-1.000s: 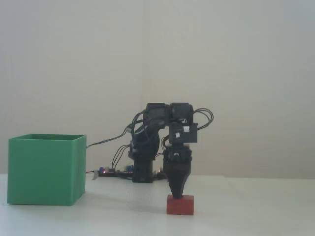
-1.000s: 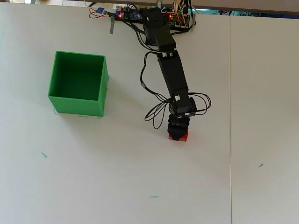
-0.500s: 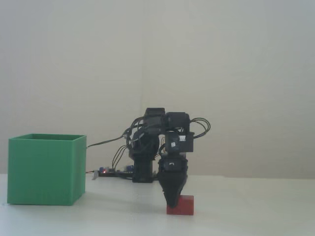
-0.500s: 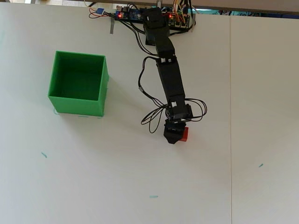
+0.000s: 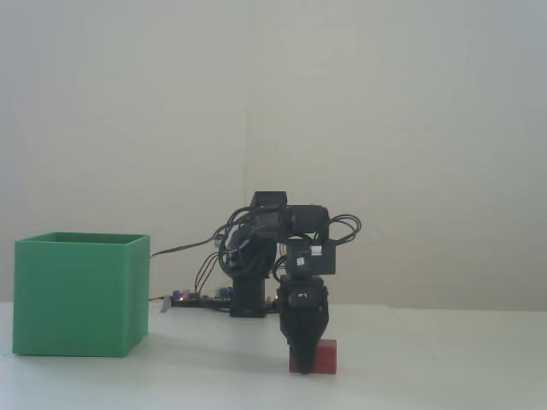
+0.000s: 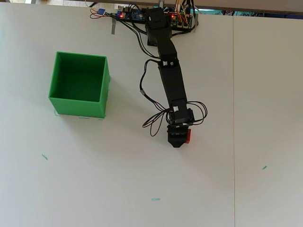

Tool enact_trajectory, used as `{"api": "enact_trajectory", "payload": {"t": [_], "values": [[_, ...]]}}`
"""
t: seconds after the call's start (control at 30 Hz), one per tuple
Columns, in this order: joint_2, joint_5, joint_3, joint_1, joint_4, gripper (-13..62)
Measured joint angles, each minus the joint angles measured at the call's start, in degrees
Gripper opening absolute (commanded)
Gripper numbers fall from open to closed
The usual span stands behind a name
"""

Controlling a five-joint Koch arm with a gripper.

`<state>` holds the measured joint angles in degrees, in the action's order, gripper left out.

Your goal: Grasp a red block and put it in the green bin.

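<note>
Overhead view: the black pincer (image 6: 176,142) at the end of the arm points down at the white table, its tip low beside the small matte red rectangular block (image 6: 188,135). The block shows only as a red strip along the pincer's right edge in this view, the rest hidden beneath the black body. In the fixed view the pincer (image 5: 305,366) comes down in front of the red block (image 5: 325,356), covering its left part, and the tip reaches close to the tabletop. The jaws overlap in one dark mass in both views, so I cannot tell whether they are spread, pressed together or pinching the block.

The block rests on the white table (image 6: 118,189), right of centre in the overhead view. Above the pincer, the black jointed arm (image 6: 170,80) stretches back to its base at the table's far edge, with loose black cables (image 6: 154,124) looping out to the left of the wrist. A circuit board with coloured wires (image 6: 130,14) lies next to the base.

The large matte green cube-shaped box with thin walls (image 6: 102,94) stands well apart to the left in the overhead view, open at the top with a bare green floor inside. In the fixed view the green box (image 5: 81,295) stands at the left, far taller than the block. Only bare tabletop lies between box and pincer. A seam (image 6: 233,118) runs down the table to the right of the block.
</note>
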<state>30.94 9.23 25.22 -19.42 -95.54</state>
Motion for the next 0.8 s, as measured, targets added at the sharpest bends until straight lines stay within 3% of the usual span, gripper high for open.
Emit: {"api": "enact_trajectory", "payload": {"t": [0.03,0.1,0.17,0.57,0.8], "values": [[0.00,-0.09,0.00,0.00,0.00,31.6],[0.00,-0.09,0.44,0.00,0.09,21.4],[0.00,0.18,0.53,0.26,0.35,3.3],[1.58,3.43,0.97,1.14,0.62,3.7],[21.36,4.92,1.58,3.52,0.35,3.6]]}}
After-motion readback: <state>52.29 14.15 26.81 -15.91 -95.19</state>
